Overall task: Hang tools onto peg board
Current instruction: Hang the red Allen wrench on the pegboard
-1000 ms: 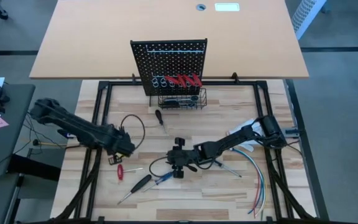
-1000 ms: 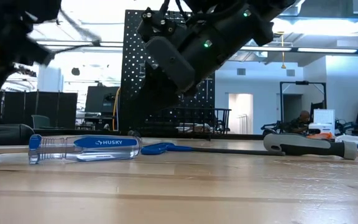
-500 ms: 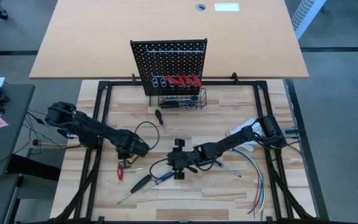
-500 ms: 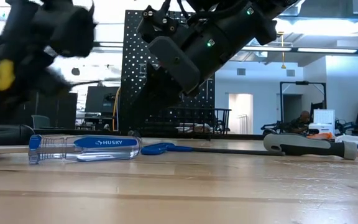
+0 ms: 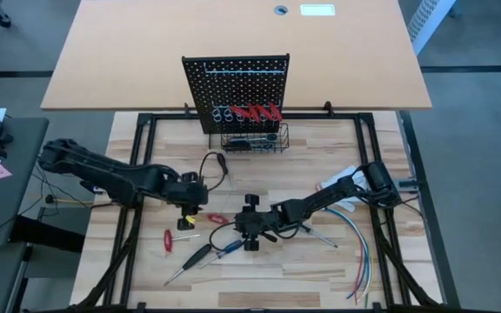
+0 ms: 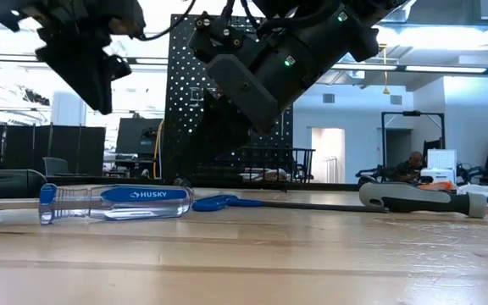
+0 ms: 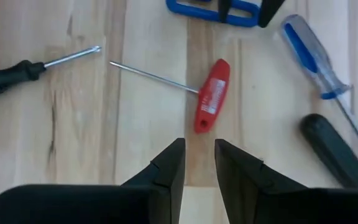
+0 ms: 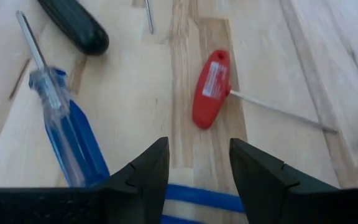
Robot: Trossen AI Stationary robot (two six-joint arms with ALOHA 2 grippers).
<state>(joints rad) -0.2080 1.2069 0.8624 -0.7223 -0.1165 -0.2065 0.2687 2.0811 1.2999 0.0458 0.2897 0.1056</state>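
Observation:
A red T-handled hex key (image 7: 211, 96) lies flat on the wooden table between my two grippers. My left gripper (image 7: 199, 155) hovers just short of it, tipped down, open by a narrow gap with nothing between its fingers. My right gripper (image 8: 197, 168) is open over a blue hex key's handle (image 6: 214, 202), which lies on the table. A blue screwdriver (image 8: 55, 112) and a black-handled one (image 7: 334, 149) lie toward the near edge. Another black screwdriver (image 7: 5, 78) lies farther back. The peg board (image 5: 236, 83) stands at the far side, with red-handled pliers (image 5: 257, 111) hanging on it. My right gripper's fingers stand over the blue hex key's handle (image 8: 197, 194), slanting down from the table's right. The handle runs across the gap between them and lies on the table. Whether the fingers touch it I cannot tell.
A second red-handled tool (image 5: 169, 239) lies near the table's left. A bundle of coloured wires (image 5: 361, 252) trails along the right side. A grey-handled tool (image 6: 422, 198) lies on the table. A wire basket (image 5: 255, 139) sits at the peg board's base.
My left gripper has swung toward the table's right, toward the red hex key, rising a little and turning about as it went.

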